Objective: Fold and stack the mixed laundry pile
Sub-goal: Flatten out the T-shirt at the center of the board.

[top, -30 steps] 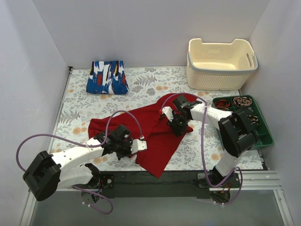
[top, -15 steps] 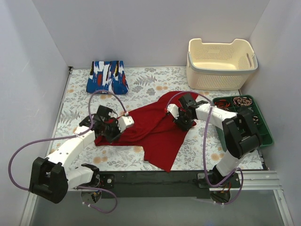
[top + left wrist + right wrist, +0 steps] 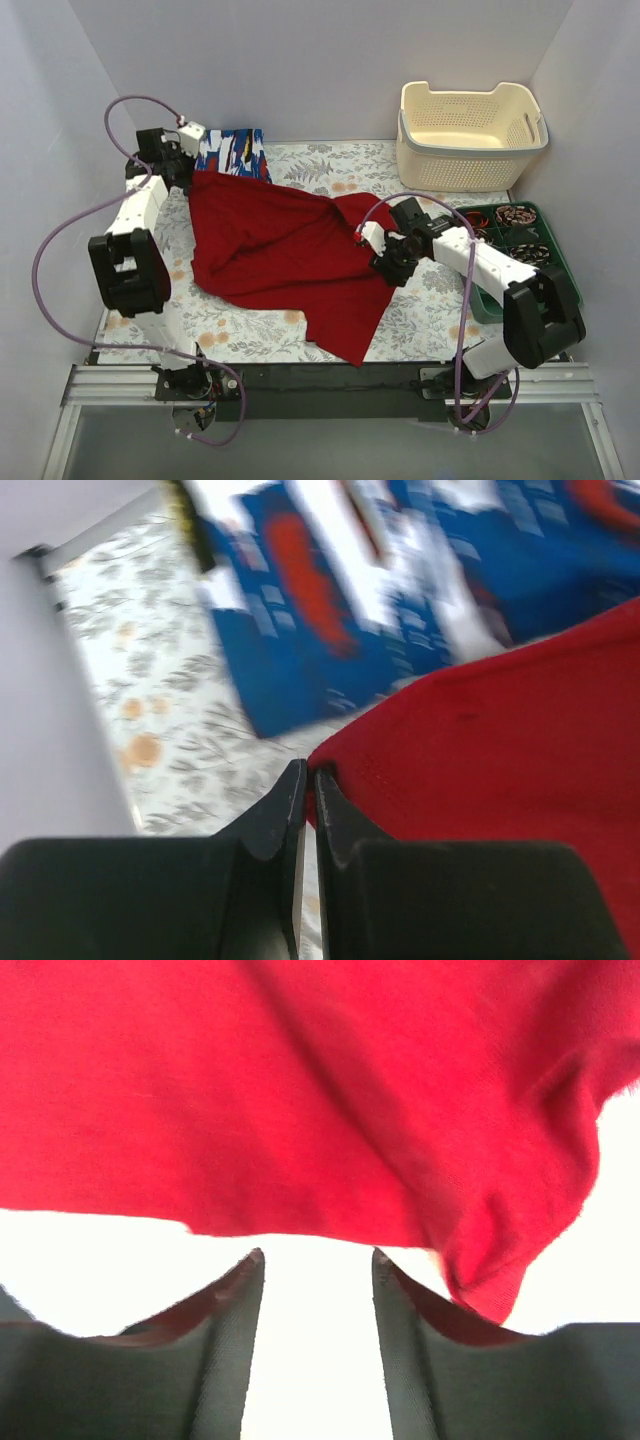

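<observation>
The deep red garment (image 3: 275, 245) lies spread across the middle of the table. My left gripper (image 3: 187, 172) is shut on its far left corner (image 3: 345, 770) and holds it beside the folded blue printed garment (image 3: 232, 152), which fills the top of the left wrist view (image 3: 400, 590). My right gripper (image 3: 381, 262) is open at the red garment's right edge. In the right wrist view the red cloth (image 3: 320, 1090) hangs just beyond the open fingertips (image 3: 252, 1265), with nothing between them.
A cream perforated basket (image 3: 470, 135) stands at the back right. A green tray (image 3: 525, 250) with coiled items sits along the right edge. White walls close in the left, back and right sides. The table has a floral cover (image 3: 440, 310).
My left gripper has carried the red garment's corner from the near left to the back left, spreading the cloth out. My right gripper has stayed at the right edge.
</observation>
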Robot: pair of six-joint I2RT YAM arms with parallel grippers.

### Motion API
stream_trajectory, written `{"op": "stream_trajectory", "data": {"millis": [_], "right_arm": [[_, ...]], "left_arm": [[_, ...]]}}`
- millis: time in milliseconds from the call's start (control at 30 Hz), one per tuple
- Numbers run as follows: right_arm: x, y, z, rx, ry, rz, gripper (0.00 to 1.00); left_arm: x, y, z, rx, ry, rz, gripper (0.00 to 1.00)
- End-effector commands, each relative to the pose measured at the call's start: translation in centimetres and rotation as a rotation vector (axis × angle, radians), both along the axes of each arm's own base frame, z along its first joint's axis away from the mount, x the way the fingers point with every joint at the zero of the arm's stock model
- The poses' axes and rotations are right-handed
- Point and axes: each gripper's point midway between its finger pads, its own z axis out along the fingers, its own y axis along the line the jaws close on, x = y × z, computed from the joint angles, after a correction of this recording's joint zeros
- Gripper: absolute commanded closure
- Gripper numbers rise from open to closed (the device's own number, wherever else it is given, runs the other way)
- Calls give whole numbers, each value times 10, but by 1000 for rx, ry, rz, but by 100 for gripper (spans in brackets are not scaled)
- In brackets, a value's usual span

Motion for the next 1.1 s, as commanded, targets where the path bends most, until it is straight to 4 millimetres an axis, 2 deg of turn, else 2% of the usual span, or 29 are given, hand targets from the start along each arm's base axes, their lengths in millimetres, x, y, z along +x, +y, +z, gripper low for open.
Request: {"op": "stream_trajectory", "data": {"millis": [0,33,67,100,133,167,200,233,267,300,333,367,400,433,467,500,600,633,767,833,900,1000,1067], "right_arm": [[-39,31,20,124,63,118,42],[-48,38,21,146,82,145,36],[-59,47,20,151,98,187,35],[-66,51,17,147,117,205,33],[-73,55,14,145,125,235,30],[-84,62,12,139,133,283,30],[-89,66,8,131,142,306,30],[-96,67,3,121,153,327,30],[-106,70,0,111,164,364,30],[-111,71,-4,102,178,383,30],[-117,72,-7,101,195,398,30],[-125,74,-8,99,207,425,30],[-130,77,-10,99,219,439,30],[-133,80,-10,99,221,452,30],[-141,84,-11,90,224,476,30],[-143,87,-13,86,222,488,30],[-156,91,-18,69,208,544,30],[-159,90,-21,53,198,564,30],[-159,76,-34,-11,143,627,27],[-155,74,-42,-33,108,634,24],[-154,79,-51,-45,77,640,24],[-149,81,-65,-94,39,620,29],[-149,79,-72,-116,28,617,48]], "left_arm": [[52,53,45,-7,-134,215,100],[61,65,58,-17,-160,248,97],[65,72,45,-33,-116,278,94],[66,76,41,-53,-95,303,82],[68,80,47,-57,-95,310,75],[58,73,35,-89,-24,286,68],[50,66,33,-126,3,246,49],[38,70,30,-138,27,219,47],[18,51,18,-217,95,128,47],[0,45,28,-239,101,65,47],[-16,51,28,-230,109,8,47],[-43,38,14,-271,188,-48,46],[-56,32,22,-264,181,-75,47],[-66,28,17,-246,192,-112,46],[-86,22,0,-265,253,-116,46],[-96,16,9,-266,237,-137,46],[-124,2,-5,-302,287,-165,47],[-129,-1,-1,-305,278,-169,47],[-148,-9,-11,-320,335,-193,47],[-152,-9,-14,-318,344,-191,46],[-152,-9,-12,-318,334,-188,46],[-153,-9,-11,-317,335,-185,46],[-155,-8,-12,-307,336,-185,46]]}}
